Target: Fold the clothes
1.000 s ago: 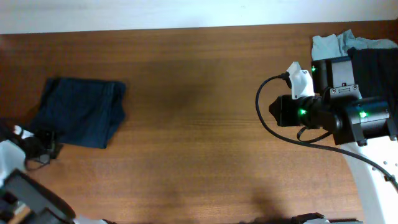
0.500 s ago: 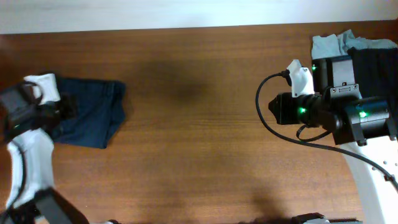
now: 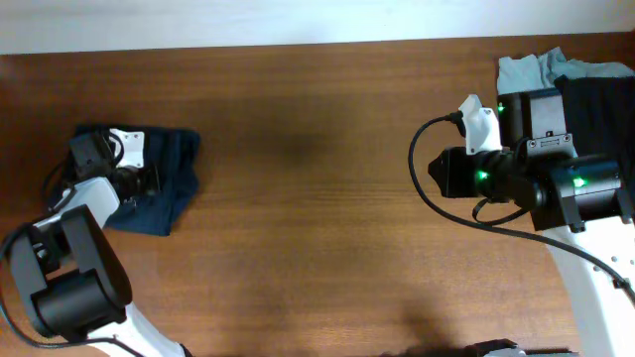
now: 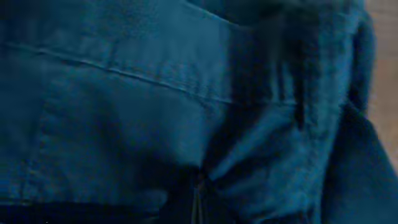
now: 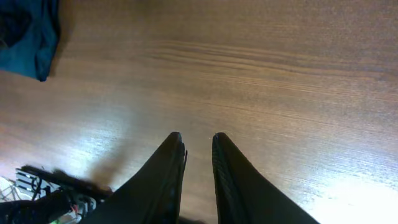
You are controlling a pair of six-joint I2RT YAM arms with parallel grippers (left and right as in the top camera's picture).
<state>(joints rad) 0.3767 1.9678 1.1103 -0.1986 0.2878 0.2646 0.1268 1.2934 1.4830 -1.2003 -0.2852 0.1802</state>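
Note:
The dark navy garment (image 3: 181, 159) lies folded and slightly creased at the table's left. My left gripper (image 3: 149, 181) is down on its middle, with the wrist's white part above it. Navy fabric (image 4: 155, 93) with seams and folds fills the left wrist view, and the shut fingertips show dark at the bottom centre. My right gripper (image 3: 435, 177) hovers over bare wood at the right. Its fingers (image 5: 169, 162) stand narrowly apart with nothing between them. The navy garment's corner (image 5: 28, 31) shows at the top left of the right wrist view.
A pale grey-blue garment (image 3: 521, 71) and a black one (image 3: 600, 109) lie piled at the back right corner, partly under the right arm. The right arm's black cable (image 3: 422, 188) loops over the wooden table (image 3: 317, 198).
My left arm has swung from the near left edge up onto the navy garment and now rests on its middle. The right arm has not moved.

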